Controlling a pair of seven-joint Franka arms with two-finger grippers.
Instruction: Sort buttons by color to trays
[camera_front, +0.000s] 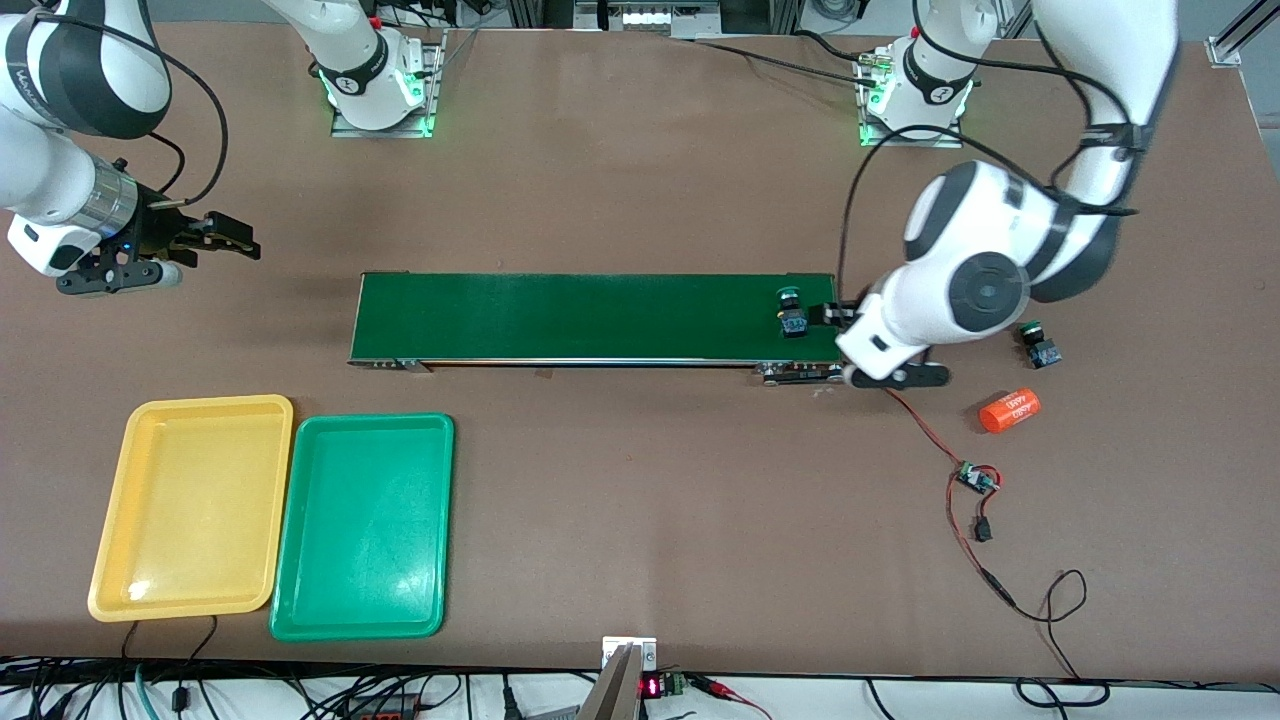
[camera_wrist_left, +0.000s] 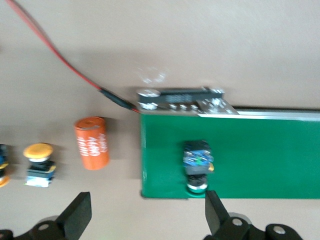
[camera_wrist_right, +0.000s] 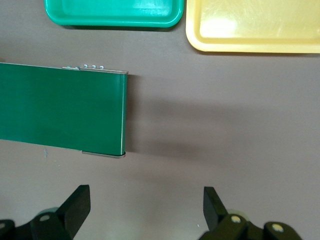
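Observation:
A green-capped button (camera_front: 791, 312) lies on its side on the conveyor belt (camera_front: 600, 317) at the left arm's end, also seen as button (camera_wrist_left: 196, 165). My left gripper (camera_front: 825, 315) (camera_wrist_left: 148, 215) hangs open high above that belt end, holding nothing; the button's cap lies well below the fingers (camera_wrist_left: 216, 212). A second green-capped button (camera_front: 1040, 345) lies on its side on the table. A yellow-capped button (camera_wrist_left: 39, 164) sits off the belt's end, under the left arm in the front view. The yellow tray (camera_front: 190, 505) and green tray (camera_front: 365, 525) lie side by side. My right gripper (camera_front: 235, 240) (camera_wrist_right: 145, 210) waits open.
An orange cylinder (camera_wrist_left: 92, 142) lies between the belt end and the yellow-capped button. Another orange cylinder (camera_front: 1010, 410) and a small circuit board (camera_front: 975, 478) on red-black wires lie nearer the front camera. The right wrist view shows the belt's other end (camera_wrist_right: 60, 107) and both trays' edges.

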